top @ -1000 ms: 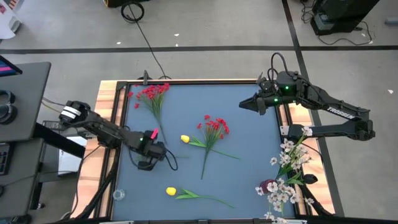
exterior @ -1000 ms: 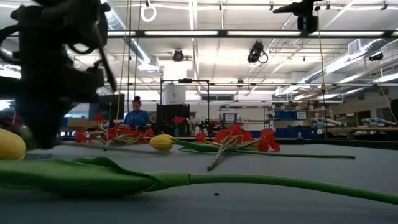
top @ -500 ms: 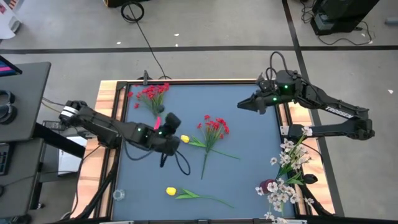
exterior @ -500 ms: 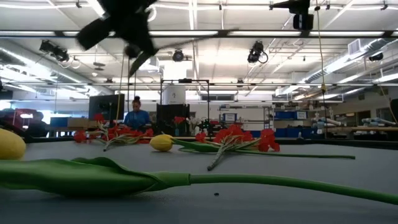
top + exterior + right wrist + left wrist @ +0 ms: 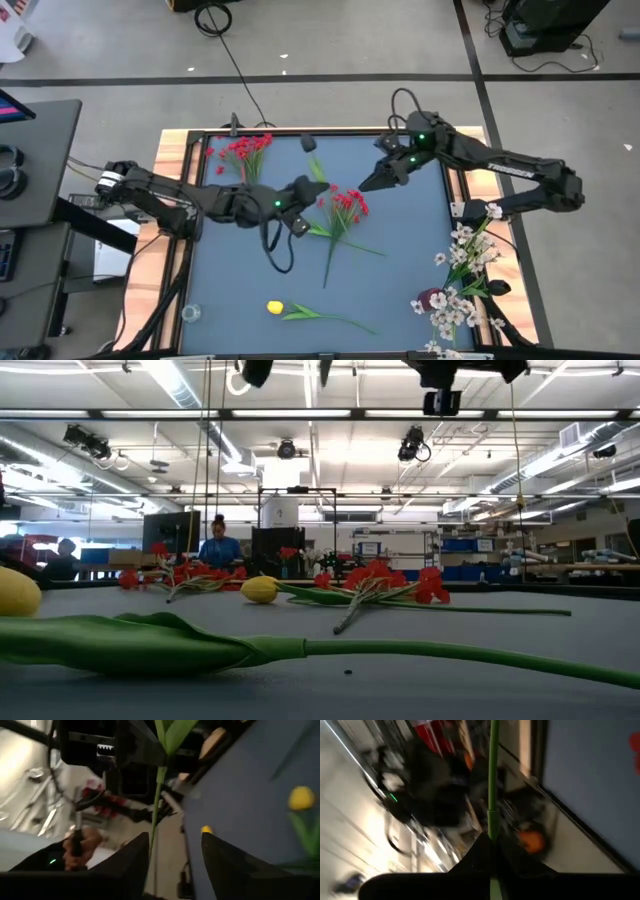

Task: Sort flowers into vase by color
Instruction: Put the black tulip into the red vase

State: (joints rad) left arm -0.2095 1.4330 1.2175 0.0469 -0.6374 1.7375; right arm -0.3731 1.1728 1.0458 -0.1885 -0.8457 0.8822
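**Obs 1:** Mid-worktop, above the mat: left hand clamped tight on a green tulip stem. Its own wrist view shows the stem pinched between the dark fingers and running straight away from the grip. The flower is lifted and touches nothing on the worktop.

**Obs 2:** Blossom end?

**Obs 1:** Cannot tell. From above I make out a leaf and stem running from the hand toward the far edge. No yellow head is visible on it.

**Obs 2:** Right hand?

**Obs 1:** Right hand is also raised, just right of the stem, pointing left at it, with fingers spread and holding nothing. In its wrist view the stem shows in the gap between the two fingers, beyond them and not touching.

**Obs 2:** So which relation matters?

**Obs 1:** The stem lies to the left of the right hand, with its long axis running across that hand's line of approach. My read is a hand-over in the air. The open fingers would need to straddle the stem clear of the left hand's grip.

**Obs 2:** Rest of the flowers?

**Obs 1:**
- One red cluster lies flat mid-worktop, beneath and between the hands.
- Another red cluster lies at the far left.
- A second yellow tulip lies near the near edge.
- White sprays are bunched at the right edge.
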